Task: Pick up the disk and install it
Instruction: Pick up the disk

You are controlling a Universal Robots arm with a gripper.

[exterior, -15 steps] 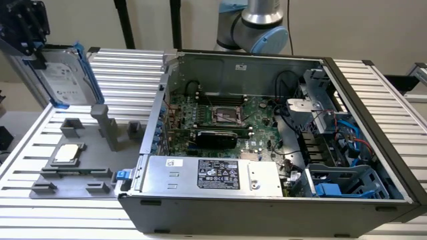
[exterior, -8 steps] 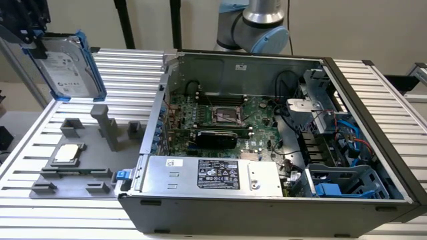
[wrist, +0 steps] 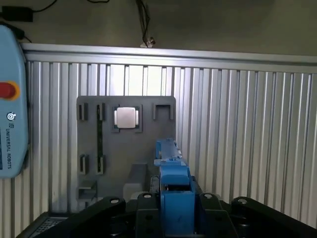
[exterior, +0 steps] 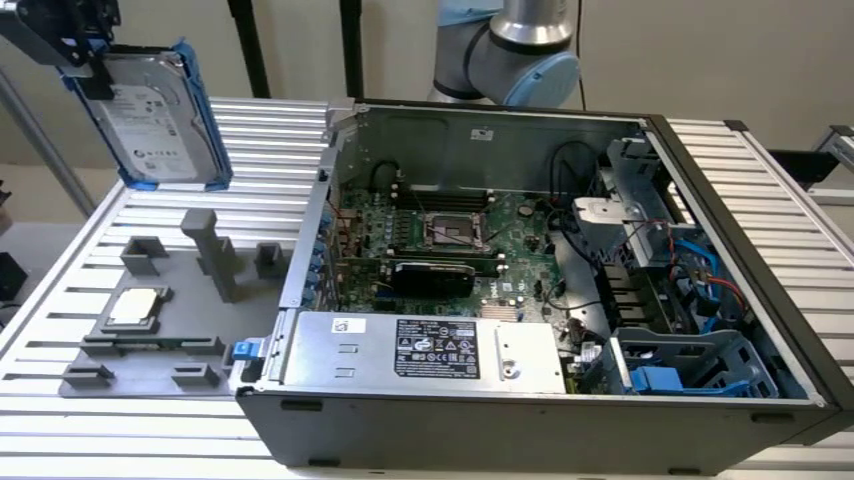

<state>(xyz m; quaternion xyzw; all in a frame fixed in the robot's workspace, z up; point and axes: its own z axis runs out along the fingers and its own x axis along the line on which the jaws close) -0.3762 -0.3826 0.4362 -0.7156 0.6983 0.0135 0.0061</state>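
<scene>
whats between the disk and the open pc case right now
In the exterior view, only bare ribbed table shows between the disk, held aloft in the claw, and the open computer case.

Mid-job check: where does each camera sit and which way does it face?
Exterior view: high off the table, looking down at the open computer case; the arm's joint and the pincer shut on the disk show.
Wrist view: on the wrist, looking down at the grey fixture plate; the pincer's black body shows.
Shared: the disk, plate, silver chip.
</scene>
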